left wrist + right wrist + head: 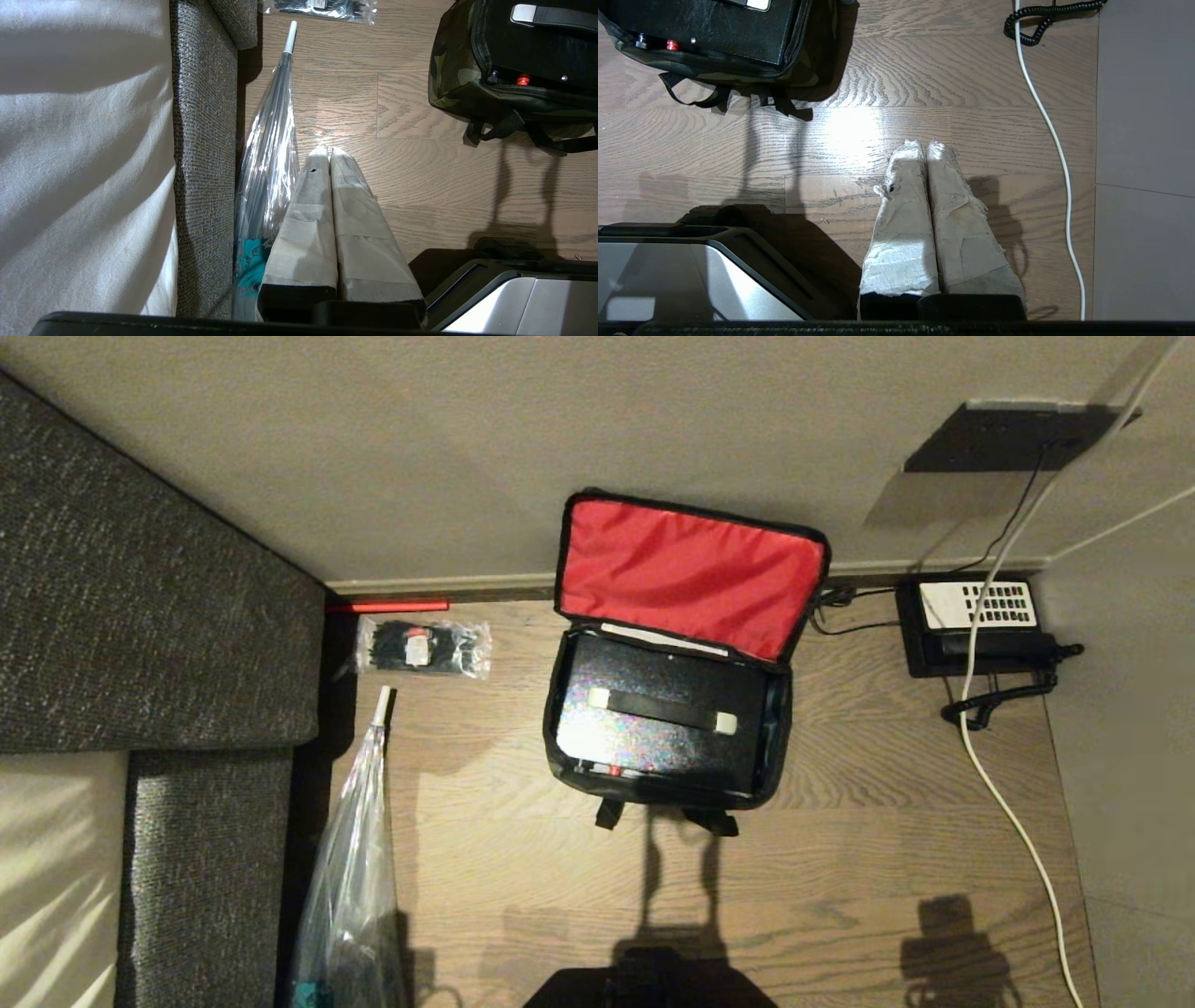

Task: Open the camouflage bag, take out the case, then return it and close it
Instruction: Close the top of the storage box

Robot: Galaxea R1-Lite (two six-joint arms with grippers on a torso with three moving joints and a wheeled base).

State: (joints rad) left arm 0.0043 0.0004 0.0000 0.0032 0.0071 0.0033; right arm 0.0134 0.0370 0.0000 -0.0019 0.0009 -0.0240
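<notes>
The camouflage bag (667,653) lies open on the floor, the stiff, slick case (653,719) inside; its strap handle looks the best hold. Left claw (325,150) and right claw (923,143) hang closed, empty.

Camouflage bag (668,663) with red lining holds a black speckled case (653,719).

Each hand, left hand (326,151) and right hand (924,145), has two tapering fingers wrapped in frayed pale grey tape over black bases. Beside them sits a silver body panel (658,275) with black trim.
</notes>
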